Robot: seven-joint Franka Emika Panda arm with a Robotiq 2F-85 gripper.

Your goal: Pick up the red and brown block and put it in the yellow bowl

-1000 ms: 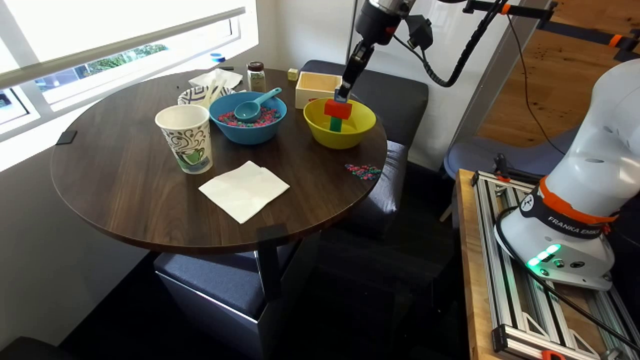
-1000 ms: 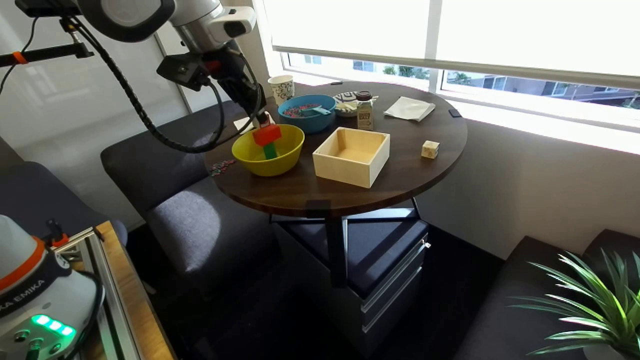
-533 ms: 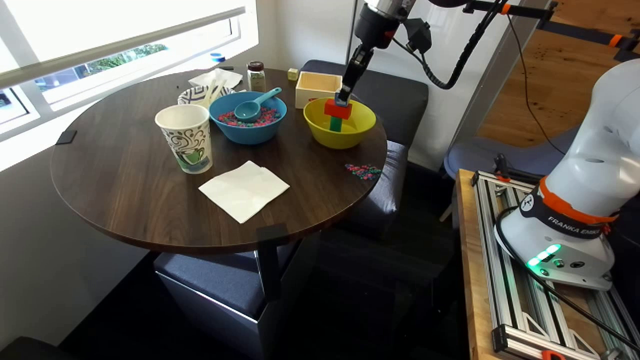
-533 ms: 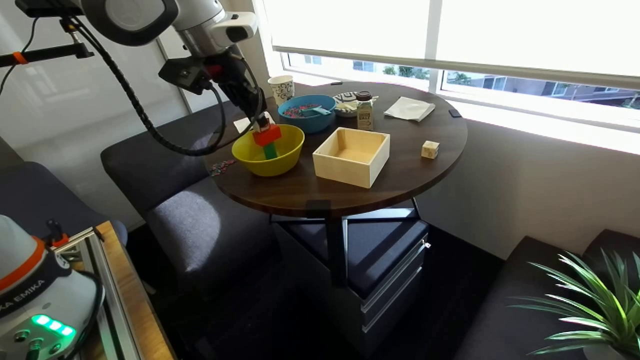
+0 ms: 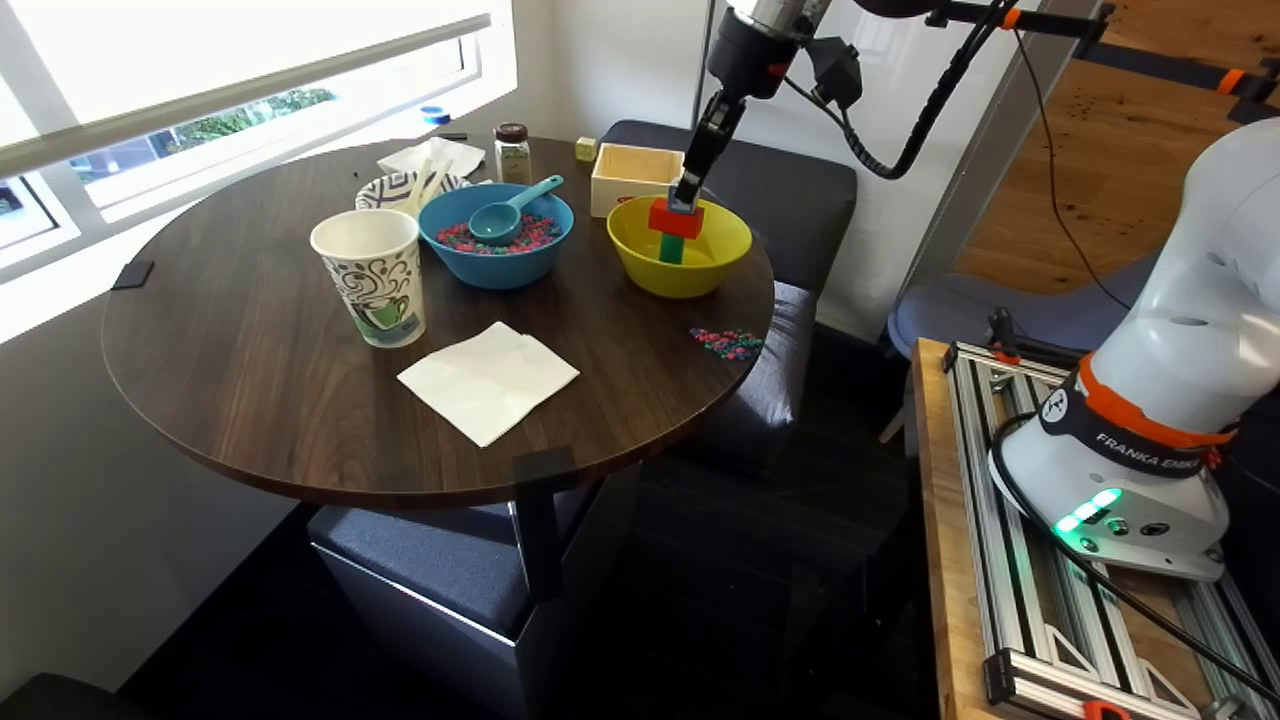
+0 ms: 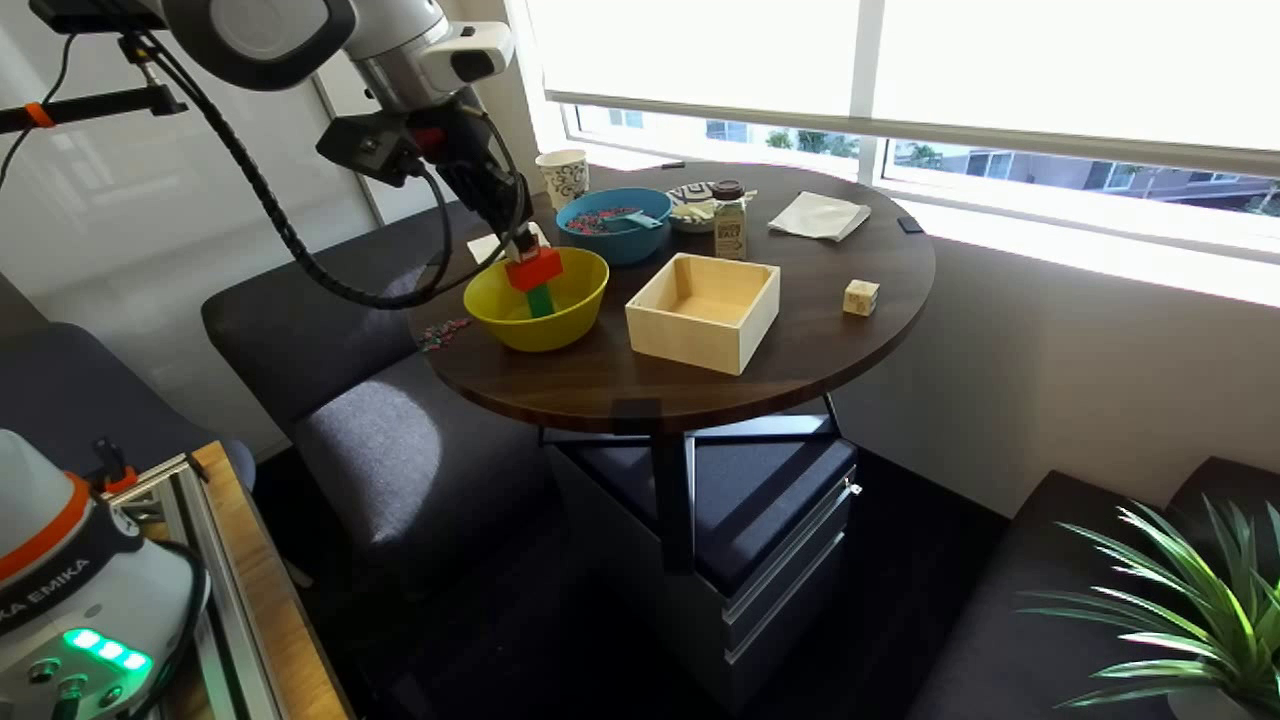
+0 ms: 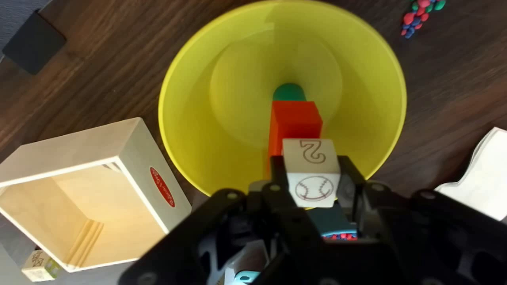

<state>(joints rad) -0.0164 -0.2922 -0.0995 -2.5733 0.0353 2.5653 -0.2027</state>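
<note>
Pincer (image 7: 313, 172) and wooden cube (image 7: 310, 151) a touch lower than 1 second ago, over the red block (image 7: 298, 118)

Everything underneath has held its place through that small dip. Clamped snugly between the 2 fingers (image 7: 350, 169) is the wooden cube, its faces printed with a 2 and a baseball; the pincer is drawn in to just the cube's width.

What the task names, the red block, is already inside the yellow bowl (image 5: 680, 280). It lies across the top of an upright green piece (image 5: 671, 250), like the bar of a T. From both exterior views the wooden cube reaches right down to the red block's upper face, though whether they touch I cannot tell.

Just beside the yellow bowl stands a wooden box (image 6: 680, 340), with a loose cube (image 6: 861, 298) on its far side. A blue bowl (image 5: 490, 268) sits near, a turquoise scoop (image 5: 497, 223) resting among coloured bits (image 5: 540, 235). A patch of similar bits (image 5: 728, 345) lies near the edge of the table (image 5: 250, 330). A paper cup (image 5: 375, 290) stands beside the blue bowl, a napkin (image 5: 488, 385) flat near it.
</note>
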